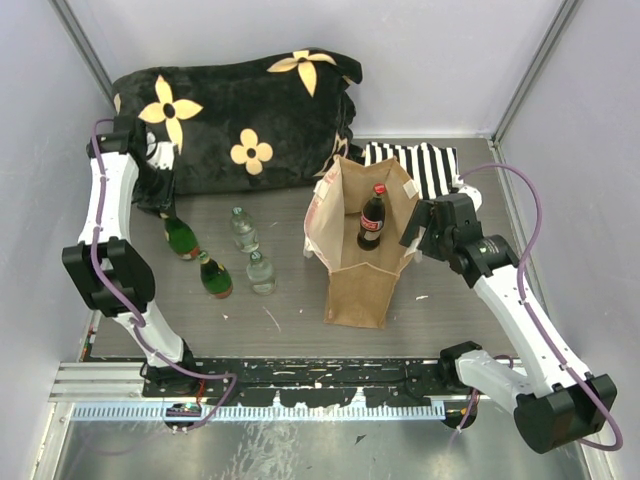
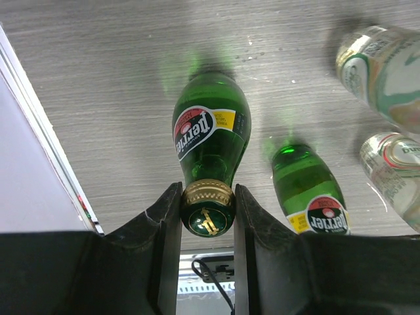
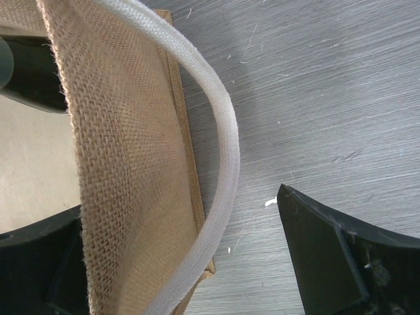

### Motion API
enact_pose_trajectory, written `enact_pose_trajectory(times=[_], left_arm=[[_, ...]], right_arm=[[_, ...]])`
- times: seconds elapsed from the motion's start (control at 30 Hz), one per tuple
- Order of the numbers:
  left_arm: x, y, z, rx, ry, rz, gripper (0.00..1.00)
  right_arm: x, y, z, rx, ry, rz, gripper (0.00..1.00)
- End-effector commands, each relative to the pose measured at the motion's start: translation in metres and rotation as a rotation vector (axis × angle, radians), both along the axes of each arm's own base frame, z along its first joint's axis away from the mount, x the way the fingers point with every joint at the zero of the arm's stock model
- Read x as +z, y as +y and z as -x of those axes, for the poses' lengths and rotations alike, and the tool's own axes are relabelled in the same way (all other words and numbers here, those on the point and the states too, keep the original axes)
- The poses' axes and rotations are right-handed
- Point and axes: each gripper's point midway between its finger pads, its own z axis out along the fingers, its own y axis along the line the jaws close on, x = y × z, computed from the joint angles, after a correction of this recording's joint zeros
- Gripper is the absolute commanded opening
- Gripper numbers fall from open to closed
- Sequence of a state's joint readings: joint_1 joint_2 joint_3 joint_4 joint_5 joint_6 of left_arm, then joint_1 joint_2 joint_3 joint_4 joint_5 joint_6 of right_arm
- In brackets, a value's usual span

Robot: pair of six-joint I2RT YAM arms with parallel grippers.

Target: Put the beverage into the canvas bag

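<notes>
Left gripper [image 2: 207, 190] is clenched on the green bottle [image 2: 210, 131] cap for lifting; right gripper [image 3: 180, 203] is spread astride the canvas bag [image 3: 125, 164] wall.

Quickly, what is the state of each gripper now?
Left gripper: closed on the cap of the green bottle.
Right gripper: open, astride the wall of the bag.

Overhead looks down; wrist cameras hug bottle [image 2: 211, 131], bag [image 3: 125, 170].
</notes>
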State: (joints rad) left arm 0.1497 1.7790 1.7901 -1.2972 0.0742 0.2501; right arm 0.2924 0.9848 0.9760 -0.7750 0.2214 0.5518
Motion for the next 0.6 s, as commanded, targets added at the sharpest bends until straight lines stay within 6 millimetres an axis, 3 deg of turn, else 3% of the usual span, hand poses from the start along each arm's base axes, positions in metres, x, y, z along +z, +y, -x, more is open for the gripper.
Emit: enact_pose_trajectory(times=[0.0, 0.23, 0.57], left_arm=[[0.047, -0.021, -0.011, -0.065, -0.116, 0.031, 0.00], [0.076, -0.049, -0.020, -0.146, -0.181, 0.043, 0.00], [0.130, -0.096, -0.055, -0.281, -0.345, 0.071, 0.00]], right_arm=[[0.005, 0.009, -0.011, 0.029, -0.032, -0.029, 1.00], [0.004, 0.012, -0.015, 0.042, -0.029, -0.029, 1.00], [0.004, 0.012, -0.015, 0.045, -0.032, -0.031, 1.00]])
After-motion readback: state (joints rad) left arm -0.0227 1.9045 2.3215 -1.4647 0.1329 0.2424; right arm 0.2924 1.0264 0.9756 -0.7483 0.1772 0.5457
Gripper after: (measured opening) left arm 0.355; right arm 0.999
